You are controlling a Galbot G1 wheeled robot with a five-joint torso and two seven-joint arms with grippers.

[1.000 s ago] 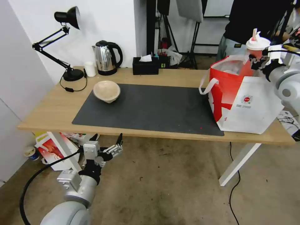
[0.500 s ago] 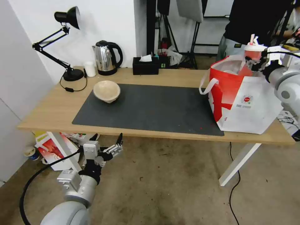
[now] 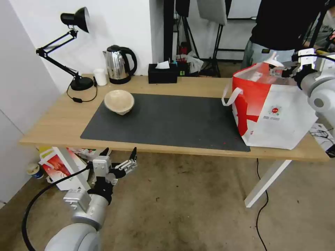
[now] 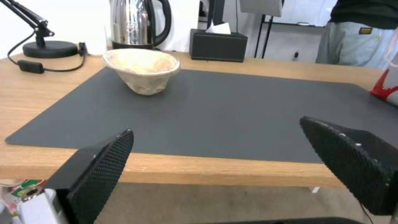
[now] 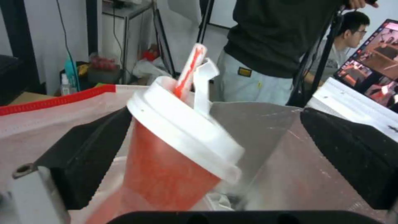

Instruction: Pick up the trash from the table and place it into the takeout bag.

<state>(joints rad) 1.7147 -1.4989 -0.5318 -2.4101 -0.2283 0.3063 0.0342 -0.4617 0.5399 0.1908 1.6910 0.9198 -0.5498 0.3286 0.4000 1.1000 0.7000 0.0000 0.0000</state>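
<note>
One drink cup leaned inside the takeout bag at frame right, the right gripper spread wide around it, apparently letting go. Lower left, the left gripper hung spread below the table, idle.

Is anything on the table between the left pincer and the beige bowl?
Nothing visible. The left pincer hangs open below the table's front edge; bare dark mat lies between that edge and the beige paper-pulp bowl.

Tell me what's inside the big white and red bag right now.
Inside the bag, the red cup with its white lid and straw leans between the right gripper's open fingers. Silver lining shows beside it; anything underneath is hidden.
</note>
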